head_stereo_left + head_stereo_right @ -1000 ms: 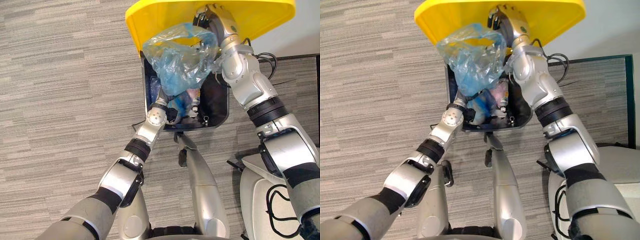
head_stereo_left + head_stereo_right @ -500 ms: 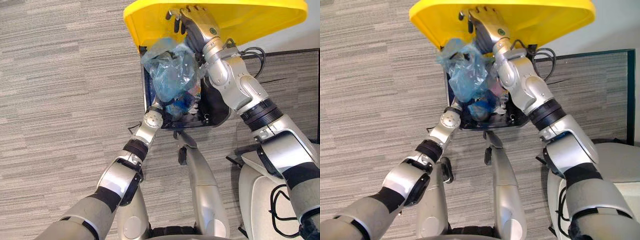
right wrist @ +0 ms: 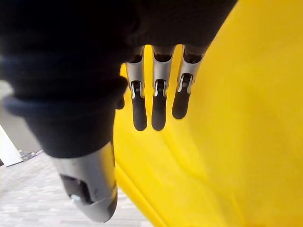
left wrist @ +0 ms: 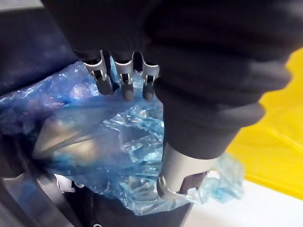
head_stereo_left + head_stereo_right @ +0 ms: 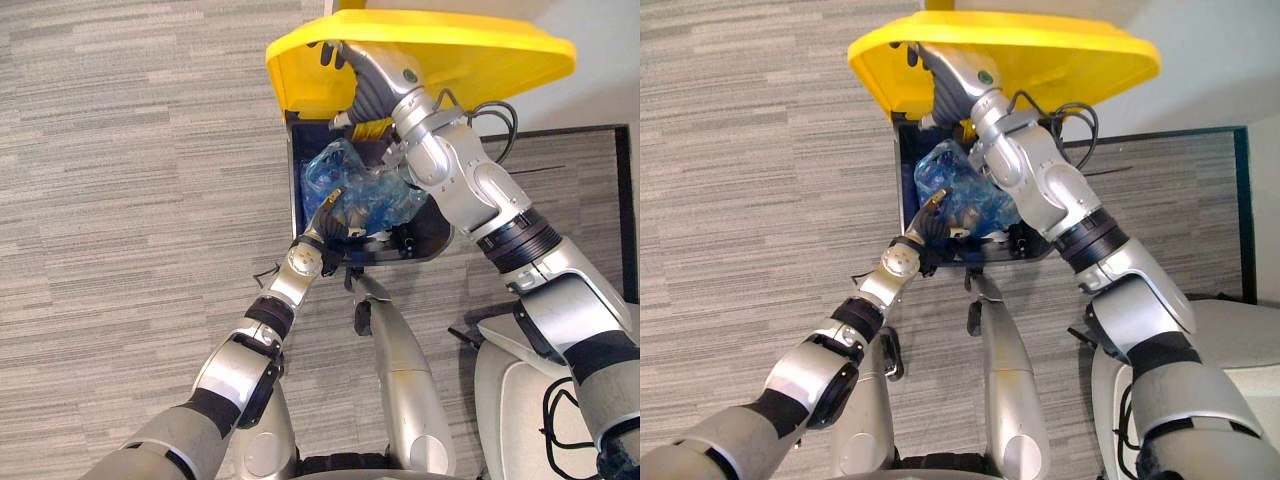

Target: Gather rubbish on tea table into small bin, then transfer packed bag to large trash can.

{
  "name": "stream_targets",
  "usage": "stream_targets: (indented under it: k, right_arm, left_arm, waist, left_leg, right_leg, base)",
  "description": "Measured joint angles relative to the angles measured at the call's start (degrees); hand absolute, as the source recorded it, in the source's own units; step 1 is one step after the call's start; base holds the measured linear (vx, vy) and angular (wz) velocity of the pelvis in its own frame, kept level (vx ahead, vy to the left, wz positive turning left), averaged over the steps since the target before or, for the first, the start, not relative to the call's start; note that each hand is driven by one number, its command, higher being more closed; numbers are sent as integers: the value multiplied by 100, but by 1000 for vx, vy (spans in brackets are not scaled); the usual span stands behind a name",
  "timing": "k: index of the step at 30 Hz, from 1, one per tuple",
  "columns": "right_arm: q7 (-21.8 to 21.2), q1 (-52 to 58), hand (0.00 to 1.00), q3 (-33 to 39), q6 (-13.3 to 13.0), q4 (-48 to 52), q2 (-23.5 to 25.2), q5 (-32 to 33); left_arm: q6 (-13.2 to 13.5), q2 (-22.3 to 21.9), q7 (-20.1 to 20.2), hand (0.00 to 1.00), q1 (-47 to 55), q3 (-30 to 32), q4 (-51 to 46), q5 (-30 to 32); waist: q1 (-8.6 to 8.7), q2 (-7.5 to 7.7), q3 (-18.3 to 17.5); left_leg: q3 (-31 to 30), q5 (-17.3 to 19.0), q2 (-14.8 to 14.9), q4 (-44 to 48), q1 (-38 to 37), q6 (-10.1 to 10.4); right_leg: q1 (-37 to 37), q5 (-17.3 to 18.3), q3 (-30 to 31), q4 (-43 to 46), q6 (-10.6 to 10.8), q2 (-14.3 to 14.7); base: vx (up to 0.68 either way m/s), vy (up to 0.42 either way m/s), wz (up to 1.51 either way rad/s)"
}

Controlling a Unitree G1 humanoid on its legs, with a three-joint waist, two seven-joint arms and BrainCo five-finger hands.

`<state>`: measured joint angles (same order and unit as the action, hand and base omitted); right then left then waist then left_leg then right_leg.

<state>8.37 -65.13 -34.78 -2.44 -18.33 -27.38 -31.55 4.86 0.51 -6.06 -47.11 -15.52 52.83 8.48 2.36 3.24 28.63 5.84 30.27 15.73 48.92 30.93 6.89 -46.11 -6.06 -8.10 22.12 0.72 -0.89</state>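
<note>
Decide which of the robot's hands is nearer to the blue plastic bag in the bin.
Left. The left hand rests its fingers on the blue bag inside the black bin; the right hand is apart from it, raised against the yellow lid.

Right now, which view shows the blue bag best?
Left eye view: blue bag lies in the dark bin. Right eye view matches. Left wrist view: close-up of its plastic. Right wrist view faces the yellow lid.
</note>
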Motion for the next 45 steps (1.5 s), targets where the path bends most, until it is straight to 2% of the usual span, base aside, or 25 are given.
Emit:
stream_targets:
  k: [3, 8, 10, 11, 15, 17, 19, 22, 24, 31, 35, 36, 37, 38, 39, 40, 41, 42, 43, 44, 45]
  right_arm:
    - [-113, 314, 0, 1, -13, 69, -2, 0]
    - [-123, 1050, 0, 139, -16, 206, -26, -2]
    - [-135, 1680, 0, 495, -34, 311, -25, -3]
    - [-184, 2440, 0, 952, -39, 338, -18, -3]
    - [-298, 3721, 0, 1769, -34, 153, -35, -6]
    - [-344, 4241, 0, 2037, -40, 155, -28, -8]
    - [-373, 4835, 0, 2185, -60, 155, 21, -62]
    - [-505, 5435, 0, 2374, -114, 156, 284, -133]
    - [-577, 5640, 0, 2417, -143, 159, 413, -173]
    - [-624, 5978, 0, 2589, -250, -213, 892, -211]
    - [-615, 6443, 0, 2600, -268, -718, 1211, -206]
    - [-617, 6572, 0, 2603, -266, -815, 1245, -150]
    - [-619, 6734, 0, 2734, -260, -834, 1344, -6]
    - [-616, 6839, 0, 2822, -263, -828, 1413, 93]
    - [-615, 7422, 0, 3081, -247, -841, 1674, 424]
    - [-628, 7704, 0, 3196, -252, -931, 1828, 687]
    - [-633, 7764, 0, 3222, -248, -983, 1873, 839]
    - [-636, 7869, 0, 3288, -250, -1018, 1943, 1065]
    - [-641, 7919, 0, 3368, -252, -1128, 2007, 1200]
    - [-629, 7882, 0, 3474, -249, -1237, 2017, 1308]
    - [-610, 7860, 0, 3548, -253, -1303, 2016, 1395]
  left_arm:
    - [14, 6, -5, 0, 156, -234, -153, -65]
    - [157, 140, -16, 0, 651, -543, -960, -369]
    - [260, 267, -16, 0, 935, -634, -1309, -508]
    - [336, 540, -16, 0, 1410, -625, -1641, -665]
    - [456, 1064, 73, 0, 2741, -147, -2176, -1151]
    - [465, 1175, 142, 0, 3284, 114, -2276, -1338]
    - [544, 1202, 304, 0, 3990, 459, -2402, -1632]
    - [558, 1223, 478, 0, 4742, 902, -2392, -1795]
    - [561, 1218, 499, 0, 4965, 1063, -2305, -1797]
    - [535, 1178, 570, 0, 5115, 1811, -638, -1437]
    - [483, 1154, 462, 0, 5251, 1853, -162, -1174]
    - [480, 1154, 454, 0, 5264, 1868, -155, -1111]
    - [477, 1106, 457, 0, 5285, 1964, -139, -1075]
    - [488, 1069, 449, 0, 5296, 2102, -136, -1040]
    - [435, 986, 406, 0, 5353, 2261, -75, -1002]
    - [421, 982, 357, 0, 5458, 2281, -78, -1001]
    - [416, 974, 354, 0, 5494, 2281, -77, -1001]
    - [407, 953, 354, 0, 5494, 2289, -83, -997]
    - [373, 905, 355, 0, 5485, 2391, -78, -995]
    - [339, 779, 372, 0, 5482, 2430, -75, -995]
    - [325, 699, 394, 0, 5465, 2459, -75, -996]
  waist:
    - [-11, 0, 0]
    - [-59, 19, -20]
    - [-158, 32, -33]
    - [-181, 17, -68]
    - [-158, -84, -509]
    - [-147, -193, -620]
    - [-158, -267, -935]
    - [-160, -364, -1178]
    - [-166, -371, -1262]
    - [-173, -242, -1430]
    - [-85, -73, -1436]
    - [-56, 6, -1425]
    - [-59, -33, -1424]
    - [-63, -46, -1402]
    - [5, 26, -1441]
    - [-65, 147, -1522]
    - [-82, 182, -1544]
    - [-133, 230, -1578]
    - [-200, 335, -1673]
    - [-266, 201, -1797]
    - [-317, 136, -1883]
  left_leg:
    - [48, -8, 1, -113, -229, 8]
    - [146, -80, -85, -442, -749, 44]
    - [148, -193, -188, -717, -1073, 70]
    - [72, -365, -294, -1113, -1499, 100]
    - [-103, -458, -388, -1572, -1984, 43]
    - [-124, -527, -407, -1796, -2315, 39]
    - [-127, -619, -482, -2114, -2540, -20]
    - [-132, -745, -517, -2487, -2917, -18]
    - [-154, -800, -541, -2640, -3059, -31]
    - [-45, -969, -730, -2919, -3476, 48]
    - [111, -951, -978, -2808, -3545, -58]
    - [105, -983, -1073, -2777, -3534, -162]
    - [198, -1096, -972, -2857, -3474, -338]
    - [308, -1126, -915, -2860, -3465, -302]
    - [291, -1254, -904, -2916, -3457, -311]
    - [350, -1327, -878, -2915, -3356, -275]
    - [369, -1352, -863, -2921, -3321, -254]
    - [422, -1398, -823, -2900, -3243, -182]
    - [557, -1512, -799, -2952, -3205, -93]
    - [666, -1642, -746, -3152, -3140, -30]
    - [758, -1758, -710, -3320, -3113, -22]
  right_leg:
    - [172, -2, 7, -24, -3, 8]
    - [513, 69, 50, -24, -51, -34]
    - [735, 151, 39, -14, -102, -81]
    - [1055, 271, -15, -1, -91, -170]
    - [1448, 447, -152, -4, -48, -251]
    - [1737, 504, -211, -41, 13, -292]
    - [1889, 537, -228, -129, 14, -322]
    - [2173, 549, -256, -270, 35, -328]
    - [2292, 550, -274, -330, 36, -333]
    - [2479, 565, -102, -310, 155, -424]
    - [2484, 338, 104, -324, 448, -576]
    - [2487, 201, 178, -387, 704, -660]
    - [2617, -147, 287, -820, 1281, -611]
    - [2495, -32, 256, -286, 932, -638]
    - [2410, 1115, 247, 2107, 264, -803]
    - [2594, 1549, 239, 2718, 327, -934]
    - [2714, 1674, 243, 2799, 349, -984]
    - [2917, 1908, 239, 2654, 437, -1066]
    - [3070, 2134, 123, 2077, 493, -997]
    - [3096, 2159, 55, 1600, 447, -853]
    - [3112, 2156, 27, 1273, 439, -768]
  base:
    - [18, -33, -5]
    - [26, -10, -1]
    - [61, -43, 19]
    - [77, -69, 38]
    - [42, -47, 24]
    - [28, 0, 16]
    - [21, 6, 14]
    - [32, 18, 4]
    - [18, 12, 4]
    - [-21, 20, -8]
    - [-115, 74, -22]
    - [-152, 105, -25]
    - [-184, 47, -33]
    - [-265, 52, -29]
    - [-273, -28, -19]
    - [-208, -29, -15]
    - [-124, -120, -23]
    - [-35, -161, -33]
    - [-49, -181, -50]
    - [-23, -119, -56]
    - [-72, -129, -55]
